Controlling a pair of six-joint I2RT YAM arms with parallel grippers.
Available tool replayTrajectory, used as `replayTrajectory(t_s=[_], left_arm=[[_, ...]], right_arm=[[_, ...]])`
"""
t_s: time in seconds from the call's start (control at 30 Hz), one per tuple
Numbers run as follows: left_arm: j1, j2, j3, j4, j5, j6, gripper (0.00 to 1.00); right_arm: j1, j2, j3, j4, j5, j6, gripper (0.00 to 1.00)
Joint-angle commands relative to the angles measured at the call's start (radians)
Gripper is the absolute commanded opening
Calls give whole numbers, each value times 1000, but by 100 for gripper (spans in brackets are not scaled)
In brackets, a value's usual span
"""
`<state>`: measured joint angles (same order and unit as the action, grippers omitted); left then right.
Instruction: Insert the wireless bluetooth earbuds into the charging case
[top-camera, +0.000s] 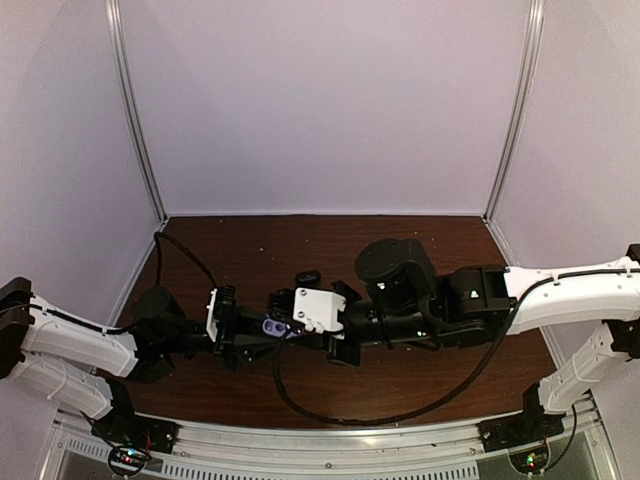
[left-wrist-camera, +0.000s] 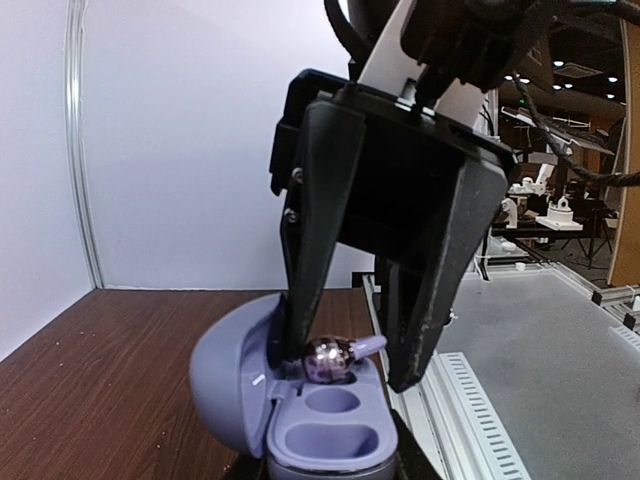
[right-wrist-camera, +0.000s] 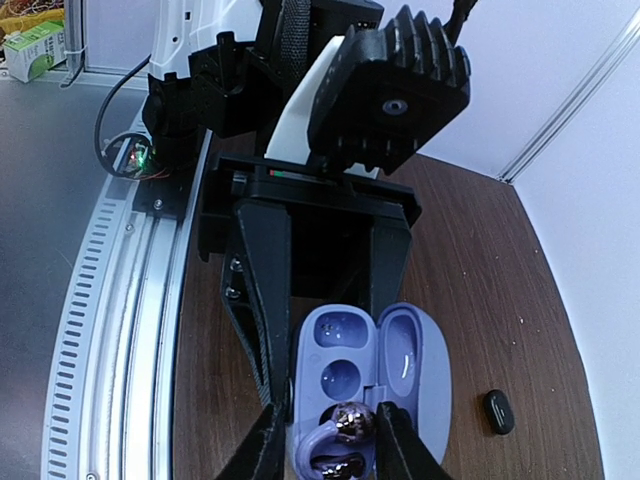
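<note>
Charging case (left-wrist-camera: 300, 440) sits clenched between the fingers of the left gripper (top-camera: 258, 330), near the middle of the dark wood counter (top-camera: 250, 250). Its hinged lid (left-wrist-camera: 225, 385) is swung open to one side and the lavender inside is exposed. Two wells in the base are bare. At the end of the base just beyond those wells lies a glossy pale-purple earbud (left-wrist-camera: 330, 360), its soft wing tip pointing toward one finger of the right gripper (left-wrist-camera: 350, 368). That gripper reaches in from the opposite side, its two black fingers straddling the earbud just above the case. One finger touches the bud, but I cannot tell whether the pair is clamping it or only flanking it. In the top view the two grippers meet nose to nose over the counter's centre. A small black oval piece (right-wrist-camera: 497, 410) lies on the counter, well apart from the case, on the lid's side.
</note>
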<state>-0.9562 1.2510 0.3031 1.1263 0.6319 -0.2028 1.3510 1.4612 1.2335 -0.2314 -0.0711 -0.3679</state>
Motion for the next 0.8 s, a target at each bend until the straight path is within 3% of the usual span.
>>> replayTrajectory(t_s=[0.0,0.57,0.77], left_arm=[[-4,-10,8,58,-14,-2,0],[-4,-13,3,69,-16,-12,0],[-4,-4,14,51,-3,-2,0]], right_arm=[[7,-1,-5,-20,-20,9,29],[21,19,-11,-51,-23,17,26],[25,2,17,-60,-8,12,36]])
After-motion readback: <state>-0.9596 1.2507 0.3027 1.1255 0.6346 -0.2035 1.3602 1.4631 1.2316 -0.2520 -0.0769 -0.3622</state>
